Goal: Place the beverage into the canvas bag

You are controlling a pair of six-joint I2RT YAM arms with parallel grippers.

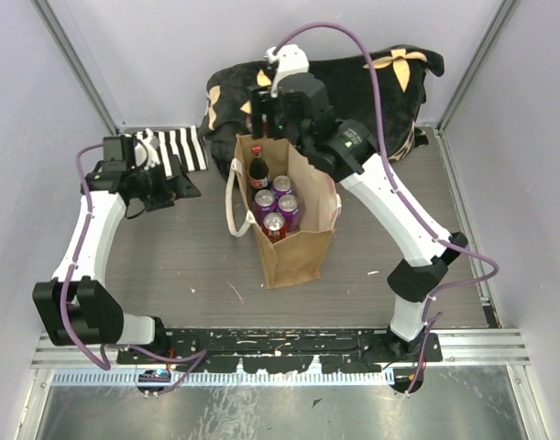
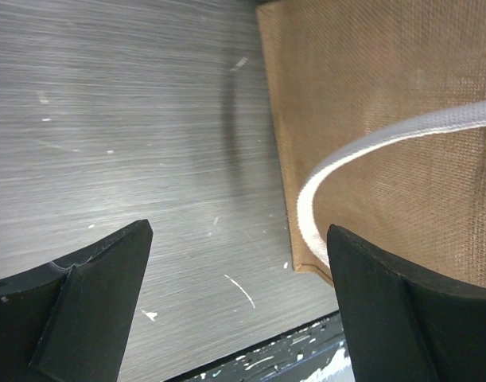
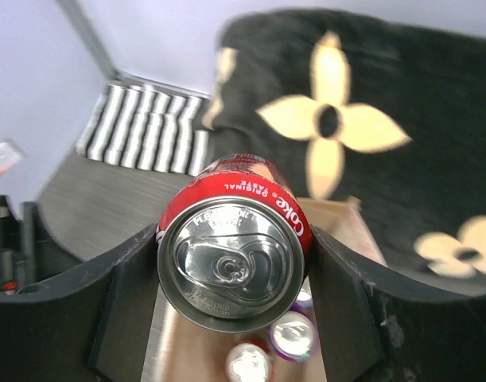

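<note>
The tan canvas bag [image 1: 293,247] stands upright in the middle of the table with its top open. Inside it are a cola bottle [image 1: 258,170], purple cans [image 1: 287,207] and a red can [image 1: 274,225]. My right gripper [image 1: 264,124] hovers above the bag's far end. In the right wrist view it is shut on a red Coke can [image 3: 231,263], held top towards the camera over the open bag [image 3: 338,227]. My left gripper [image 1: 183,188] is open and empty, left of the bag. Its wrist view shows the bag's side [image 2: 386,87] and the cream handle [image 2: 362,147].
A big black cushion with tan flowers [image 1: 371,82] lies behind the bag. A black-and-white striped cloth [image 1: 174,148] lies at the back left, under the left arm. Grey walls close in both sides. The black base rail [image 1: 280,344] runs along the near edge.
</note>
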